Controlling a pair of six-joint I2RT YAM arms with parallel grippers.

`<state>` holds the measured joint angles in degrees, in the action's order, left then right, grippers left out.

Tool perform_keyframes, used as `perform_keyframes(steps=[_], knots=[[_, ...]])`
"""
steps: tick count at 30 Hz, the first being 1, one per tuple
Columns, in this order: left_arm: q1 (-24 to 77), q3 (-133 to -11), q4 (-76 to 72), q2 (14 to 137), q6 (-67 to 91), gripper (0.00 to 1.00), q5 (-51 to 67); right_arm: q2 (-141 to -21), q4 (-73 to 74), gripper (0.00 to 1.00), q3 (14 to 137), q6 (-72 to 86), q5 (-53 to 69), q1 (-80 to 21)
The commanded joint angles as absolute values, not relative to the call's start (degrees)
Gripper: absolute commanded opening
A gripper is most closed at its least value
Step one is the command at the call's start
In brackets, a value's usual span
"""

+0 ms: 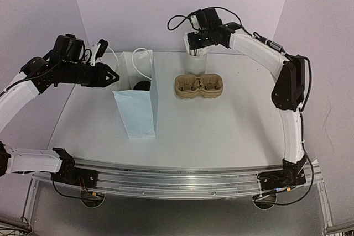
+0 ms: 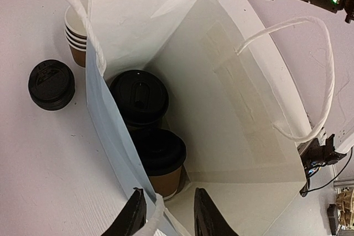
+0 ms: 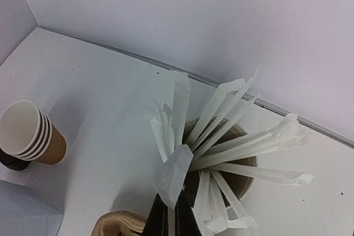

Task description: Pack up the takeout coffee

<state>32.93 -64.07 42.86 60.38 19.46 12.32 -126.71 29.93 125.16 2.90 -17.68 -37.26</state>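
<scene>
A white paper bag point(image 1: 138, 106) stands open at the table's left. In the left wrist view it point(image 2: 243, 98) holds two brown kraft cups with black lids, one point(image 2: 139, 95) behind the other point(image 2: 160, 156). My left gripper point(image 2: 168, 216) is partly open and straddles the bag's near rim; the rope handle lies against its left finger. It also shows in the top view point(image 1: 112, 74). My right gripper point(image 3: 172, 219) is shut on a paper-wrapped straw point(image 3: 176, 172) over the white straw cup point(image 3: 243, 161).
A stack of unlidded brown cups point(image 2: 74, 31) and a stack of black lids point(image 2: 51, 84) stand outside the bag's back wall. A cardboard two-cup carrier point(image 1: 199, 85) sits mid-table, right of the bag. The straw cup point(image 1: 196, 62) stands at the back wall.
</scene>
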Motion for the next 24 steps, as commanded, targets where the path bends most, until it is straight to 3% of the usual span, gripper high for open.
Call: perform_keyframes(steps=[1,10,17,24], knots=[[32.74,-64.78,40.43,59.12,18.73,0.3,12.83,-120.67,29.4,0.0,127.39,1.29,-16.34,-37.6],[32.7,-63.98,40.07,58.62,18.46,0.3,13.23,-109.82,25.0,0.0,125.4,-2.75,-12.58,-38.6],[32.7,-63.6,39.67,58.67,18.09,0.29,13.24,-97.72,7.92,0.0,113.39,5.54,2.61,-39.18],[32.7,-63.64,39.02,59.3,17.9,0.25,13.94,-103.95,4.84,0.0,117.77,16.69,20.75,-42.8]])
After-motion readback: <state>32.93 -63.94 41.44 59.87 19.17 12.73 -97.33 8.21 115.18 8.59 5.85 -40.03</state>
